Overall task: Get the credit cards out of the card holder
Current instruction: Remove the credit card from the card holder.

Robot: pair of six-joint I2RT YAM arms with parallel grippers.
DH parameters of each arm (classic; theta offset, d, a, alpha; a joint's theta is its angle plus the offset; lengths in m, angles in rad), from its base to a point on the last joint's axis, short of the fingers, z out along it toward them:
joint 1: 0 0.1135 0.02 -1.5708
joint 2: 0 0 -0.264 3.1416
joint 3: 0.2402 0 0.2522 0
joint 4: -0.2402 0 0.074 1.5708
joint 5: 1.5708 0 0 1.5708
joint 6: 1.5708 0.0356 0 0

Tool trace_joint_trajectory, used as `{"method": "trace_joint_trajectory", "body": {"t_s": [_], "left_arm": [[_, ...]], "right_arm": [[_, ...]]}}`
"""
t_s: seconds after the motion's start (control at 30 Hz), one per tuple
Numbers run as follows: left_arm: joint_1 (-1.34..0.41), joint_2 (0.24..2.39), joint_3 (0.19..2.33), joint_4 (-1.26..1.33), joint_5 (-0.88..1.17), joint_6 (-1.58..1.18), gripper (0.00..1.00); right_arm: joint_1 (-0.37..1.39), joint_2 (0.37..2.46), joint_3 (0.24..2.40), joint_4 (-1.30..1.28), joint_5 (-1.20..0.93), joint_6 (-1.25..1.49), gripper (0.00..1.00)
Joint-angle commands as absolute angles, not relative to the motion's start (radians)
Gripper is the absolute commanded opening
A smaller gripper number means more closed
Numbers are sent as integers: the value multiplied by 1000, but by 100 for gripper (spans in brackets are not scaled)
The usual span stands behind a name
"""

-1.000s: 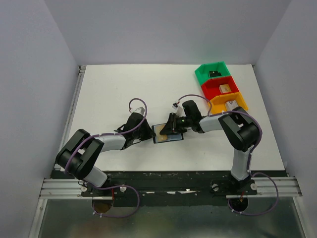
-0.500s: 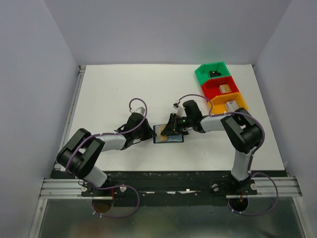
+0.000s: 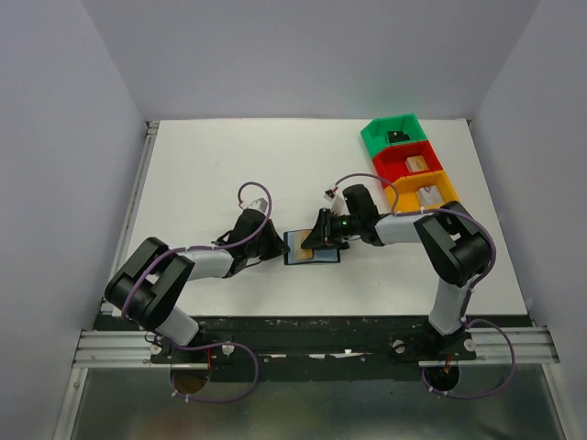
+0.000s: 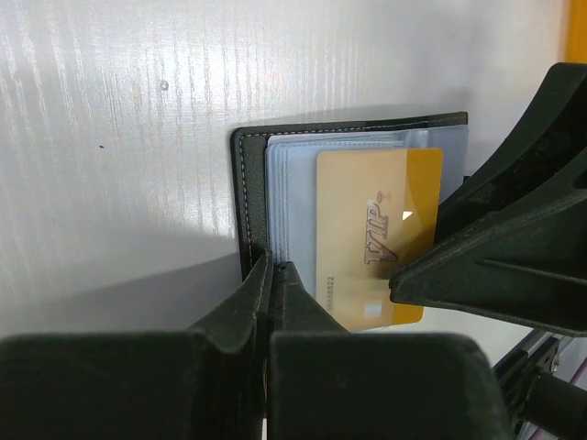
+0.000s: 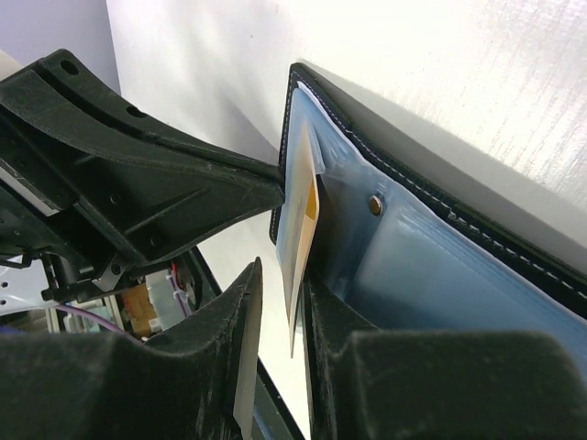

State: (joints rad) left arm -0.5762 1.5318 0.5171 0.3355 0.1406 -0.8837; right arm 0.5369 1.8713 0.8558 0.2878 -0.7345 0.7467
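None of the credit cards (image 4: 376, 234) is out yet, as far as I see. My left gripper (image 4: 272, 270), pressed together, pins the open card holder (image 3: 312, 247) near-centre on the table (image 3: 229, 174). My right gripper (image 5: 280, 275), slightly spread, straddles the protruding gold card (image 5: 301, 229).

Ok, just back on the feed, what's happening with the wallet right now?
The card holder lies open on the table. The left gripper is shut, its tips at the holder's edge, apparently pinning it. The right gripper straddles the gold card, which sticks part-way out of a blue-grey pocket; a firm grip isn't certain.
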Motion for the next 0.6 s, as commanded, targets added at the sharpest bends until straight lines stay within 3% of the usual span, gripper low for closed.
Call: {"method": "trace_joint_trajectory", "body": {"t_s": [0.0,0.57], "left_arm": [[-572,1574,479,248,124,-873,0],[-571,1551,469,236,117,-870,0]], "right_arm": [[525,1825,839,275,-732,733,30],[494,1793,810,249,-693,721,23]]}}
